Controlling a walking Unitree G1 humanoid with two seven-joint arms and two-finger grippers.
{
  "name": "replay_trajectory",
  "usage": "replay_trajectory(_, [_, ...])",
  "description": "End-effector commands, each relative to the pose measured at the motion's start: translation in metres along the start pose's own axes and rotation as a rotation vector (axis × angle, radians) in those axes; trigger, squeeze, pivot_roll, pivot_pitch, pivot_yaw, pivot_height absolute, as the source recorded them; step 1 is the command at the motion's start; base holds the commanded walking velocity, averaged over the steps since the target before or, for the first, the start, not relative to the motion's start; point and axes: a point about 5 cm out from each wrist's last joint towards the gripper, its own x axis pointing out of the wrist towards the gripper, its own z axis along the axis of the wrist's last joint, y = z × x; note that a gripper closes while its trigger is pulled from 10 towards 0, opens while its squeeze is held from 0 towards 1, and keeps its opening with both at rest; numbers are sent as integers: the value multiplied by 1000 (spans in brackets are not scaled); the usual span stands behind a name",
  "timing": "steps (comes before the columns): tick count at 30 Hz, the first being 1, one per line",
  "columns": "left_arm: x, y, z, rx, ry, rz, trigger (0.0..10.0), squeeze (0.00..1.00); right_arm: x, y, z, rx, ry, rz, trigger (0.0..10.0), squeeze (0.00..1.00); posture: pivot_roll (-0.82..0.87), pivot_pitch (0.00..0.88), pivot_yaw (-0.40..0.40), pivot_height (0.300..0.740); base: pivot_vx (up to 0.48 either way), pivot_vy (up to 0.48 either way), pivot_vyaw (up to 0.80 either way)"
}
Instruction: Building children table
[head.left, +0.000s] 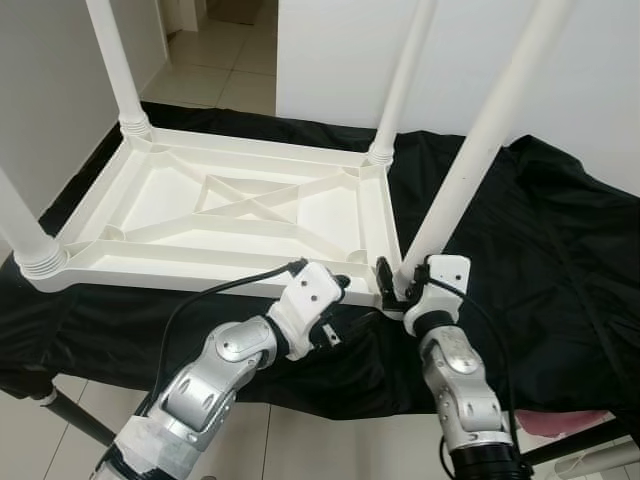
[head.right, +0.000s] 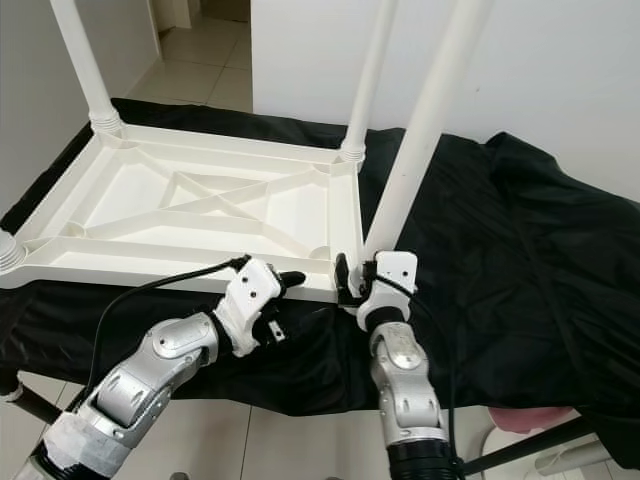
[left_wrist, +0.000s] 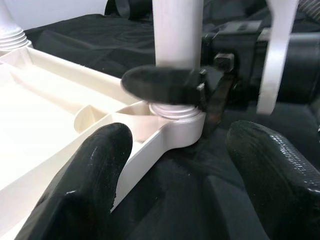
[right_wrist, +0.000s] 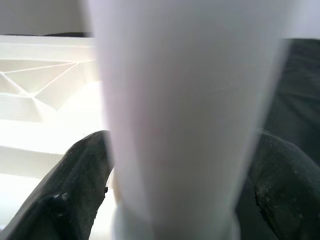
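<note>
White table leg (head.left: 470, 160) between right gripper (head.left: 397, 287) fingers

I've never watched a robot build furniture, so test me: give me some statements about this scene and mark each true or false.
1. The white table lies upside down on a black cloth. True.
2. The right gripper is around the near leg, low down by the corner. True.
3. The left gripper is clamped on a leg. False: its fingers are open, by the corner.
4. Only two legs stand on the table. False: four do.
</note>
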Motion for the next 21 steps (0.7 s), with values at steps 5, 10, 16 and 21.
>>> replay_trajectory(5, [3, -6, 1, 3, 4, -95, 10000, 0, -2, -8, -3, 1, -17, 60, 10000, 0, 1, 0, -75, 740, 0, 0, 0])
replay_trajectory(10, [1, -8, -6, 42, 31, -101, 10000, 0, 1, -13, -1, -5, -54, 155, 10000, 0, 2, 0, -72, 740, 0, 0, 0])
replay_trajectory(16, [1, -6, -9, 65, 46, -107, 10000, 0, 13, -17, 5, -41, -76, 331, 10000, 0, 5, 0, -65, 740, 0, 0, 0])
replay_trajectory(21, [2, -5, -7, 72, 41, -106, 10000, 0, 22, -13, 5, -88, -56, 447, 9176, 0, 8, 0, -69, 740, 0, 0, 0])
